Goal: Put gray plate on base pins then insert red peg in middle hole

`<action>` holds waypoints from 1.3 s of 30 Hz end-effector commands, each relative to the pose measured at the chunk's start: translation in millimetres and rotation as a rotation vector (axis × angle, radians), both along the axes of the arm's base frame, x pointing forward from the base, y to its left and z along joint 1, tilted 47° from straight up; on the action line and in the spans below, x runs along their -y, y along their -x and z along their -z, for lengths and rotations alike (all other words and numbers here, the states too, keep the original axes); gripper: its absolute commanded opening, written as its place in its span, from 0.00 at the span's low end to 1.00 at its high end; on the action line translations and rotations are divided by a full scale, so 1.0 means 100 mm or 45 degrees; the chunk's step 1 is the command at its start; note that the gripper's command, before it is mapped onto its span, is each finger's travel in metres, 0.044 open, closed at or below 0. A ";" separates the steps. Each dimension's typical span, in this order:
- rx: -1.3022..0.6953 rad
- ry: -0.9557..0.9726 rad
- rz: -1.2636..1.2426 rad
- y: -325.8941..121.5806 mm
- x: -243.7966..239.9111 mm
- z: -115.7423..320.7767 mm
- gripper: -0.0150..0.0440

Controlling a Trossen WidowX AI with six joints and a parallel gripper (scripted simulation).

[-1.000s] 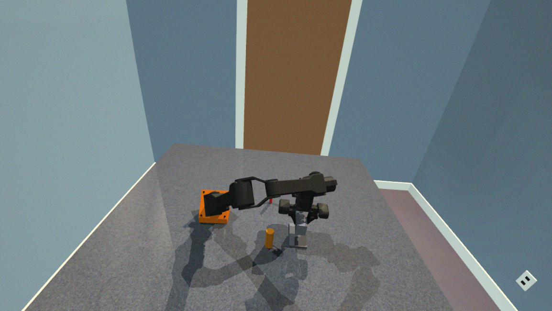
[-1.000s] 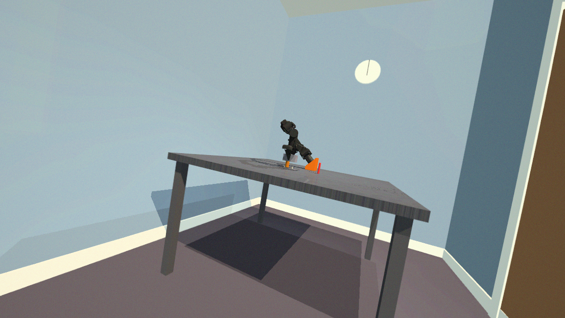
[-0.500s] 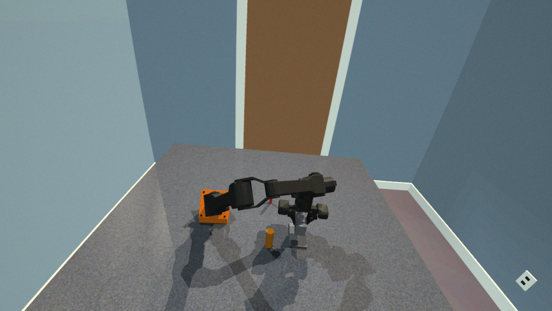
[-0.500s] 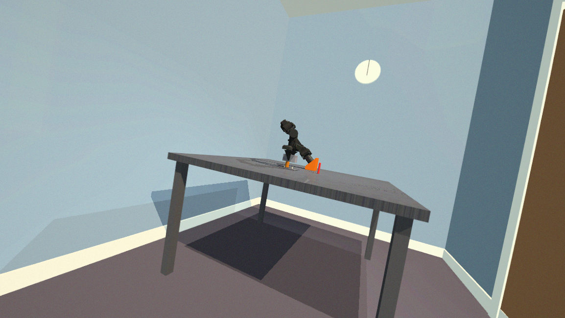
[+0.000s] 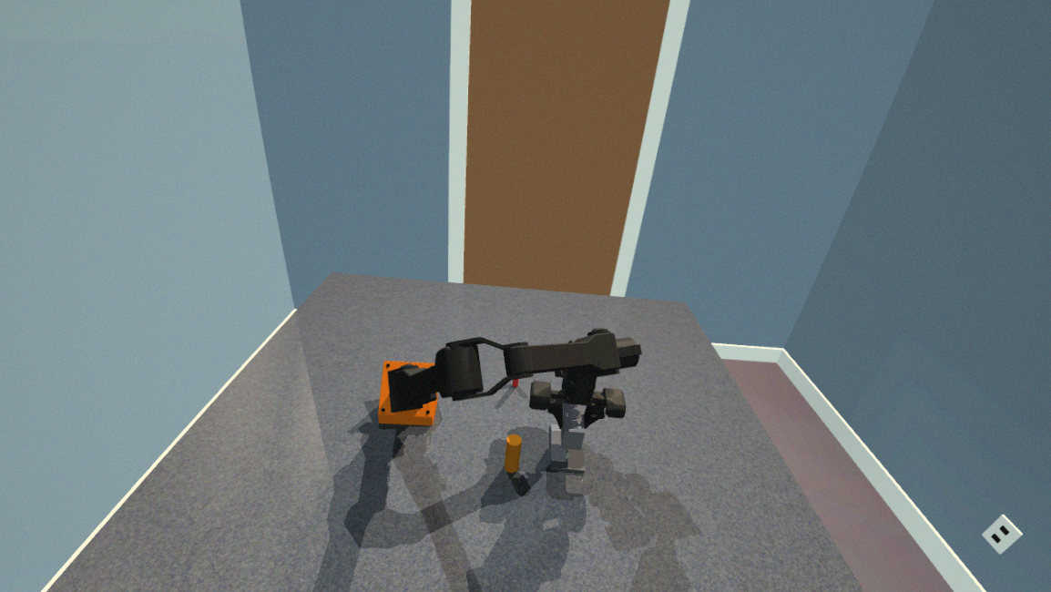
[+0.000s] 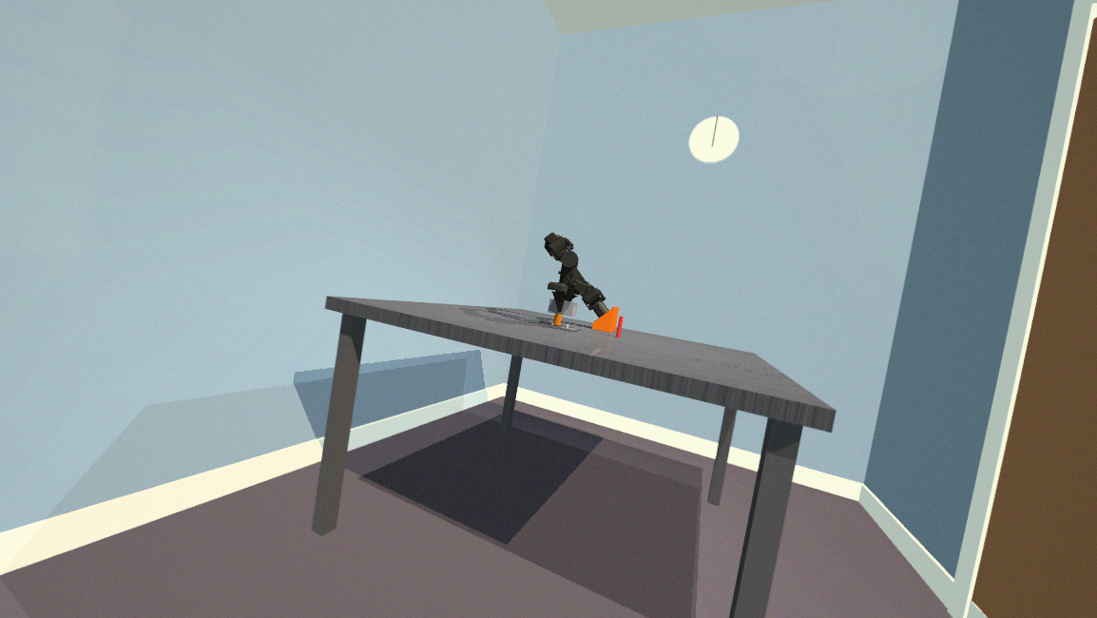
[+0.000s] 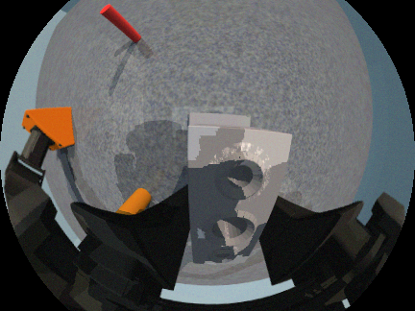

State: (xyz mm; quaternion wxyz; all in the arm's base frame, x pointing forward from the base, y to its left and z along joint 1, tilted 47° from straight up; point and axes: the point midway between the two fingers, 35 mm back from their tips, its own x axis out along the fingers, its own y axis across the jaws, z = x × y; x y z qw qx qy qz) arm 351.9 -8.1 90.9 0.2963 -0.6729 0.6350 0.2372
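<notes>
My gripper (image 5: 574, 421) (image 6: 561, 305) (image 7: 222, 187) is shut on the gray plate (image 5: 576, 439) (image 6: 568, 308) (image 7: 204, 149) and holds it above the base (image 5: 557, 454) (image 7: 218, 119). In the exterior view the plate is still off the table top. Two round holes show in its near face in the wrist view. The base's left strip and front end show past the plate in the top view; its pins are hidden, so their alignment with the plate's holes cannot be told. The red peg (image 5: 515, 382) (image 6: 619, 327) (image 7: 121, 23) stands upright on the table, away from the gripper.
An upright orange cylinder (image 5: 513, 454) (image 6: 558, 319) (image 7: 135, 202) stands close to the left of the base in the top view. The arm's orange mount (image 5: 406, 421) (image 6: 606, 320) (image 7: 58, 122) is farther left. All stand on the gray table (image 5: 220, 500) (image 6: 690, 368).
</notes>
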 end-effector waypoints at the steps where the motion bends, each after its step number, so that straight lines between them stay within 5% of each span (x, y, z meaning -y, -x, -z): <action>1: -0.004 0.008 -0.002 0.00 0.05 0.03 0.25; 34: 0.000 0.002 -0.003 -0.03 0.26 0.24 0.25; 39: 0.000 0.002 -0.003 -0.03 0.26 0.24 0.48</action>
